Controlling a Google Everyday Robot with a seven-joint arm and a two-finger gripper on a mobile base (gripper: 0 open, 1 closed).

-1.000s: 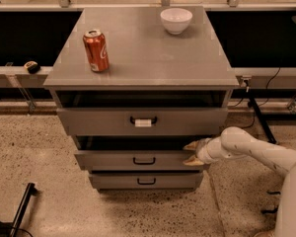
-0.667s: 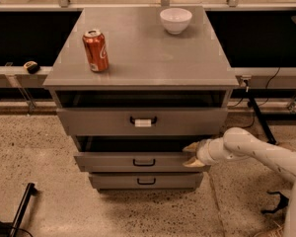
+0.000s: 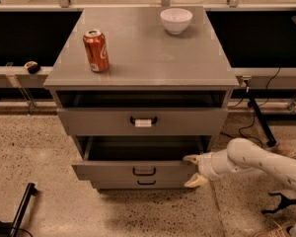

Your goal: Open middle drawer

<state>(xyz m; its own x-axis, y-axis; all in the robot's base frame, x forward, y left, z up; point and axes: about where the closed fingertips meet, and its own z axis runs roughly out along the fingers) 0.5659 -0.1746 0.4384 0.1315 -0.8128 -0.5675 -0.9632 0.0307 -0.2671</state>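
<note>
The middle drawer [image 3: 113, 171], a wide shallow grey drawer with a small black loop handle [image 3: 144, 171], stands pulled out from the cabinet, its dark inside showing above its front. My gripper [image 3: 193, 170] is at the right end of the drawer's front. Its two pale fingertips [image 3: 190, 158] are spread apart, one at the front's top edge and one at its bottom edge. The white arm reaches in from the right.
The taller top drawer [image 3: 98, 121], with a white tag on its handle, is slightly out. The bottom drawer [image 3: 146, 183] is in. A red soda can [image 3: 95, 51] and a white bowl [image 3: 176, 20] stand on the cabinet top [image 3: 148, 58]. Cables and a stand leg [image 3: 259, 117] lie to the right.
The middle drawer's front has come further out toward the camera, and my gripper has moved with it, staying at its right end.
</note>
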